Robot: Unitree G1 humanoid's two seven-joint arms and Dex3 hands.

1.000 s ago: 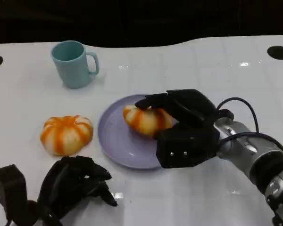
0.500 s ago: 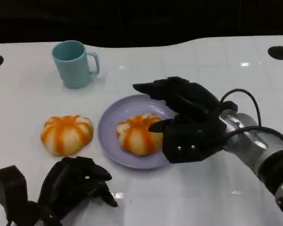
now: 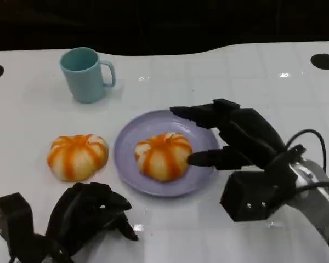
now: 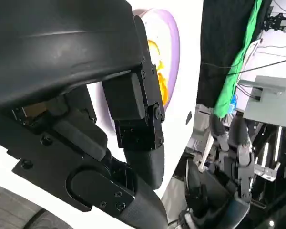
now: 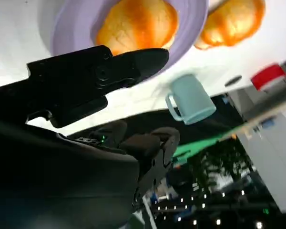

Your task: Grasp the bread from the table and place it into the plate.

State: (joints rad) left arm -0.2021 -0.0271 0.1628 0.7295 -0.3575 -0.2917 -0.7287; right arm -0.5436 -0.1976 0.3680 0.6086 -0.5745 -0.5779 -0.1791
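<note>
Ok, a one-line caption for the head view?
Right hand open beside bread resting on purple plate; second bread on table.

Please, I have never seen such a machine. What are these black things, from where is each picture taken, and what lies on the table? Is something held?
The black things are a humanoid robot's two hands. The head view looks down from the robot: its left hand rests curled near the table's edge, and its right hand is spread open beside a purple plate. One orange-striped bread lies in that plate; a second bread and a teal mug stand on the table. The other two pictures come from cameras at each wrist, tilted. Neither hand holds anything.
</note>
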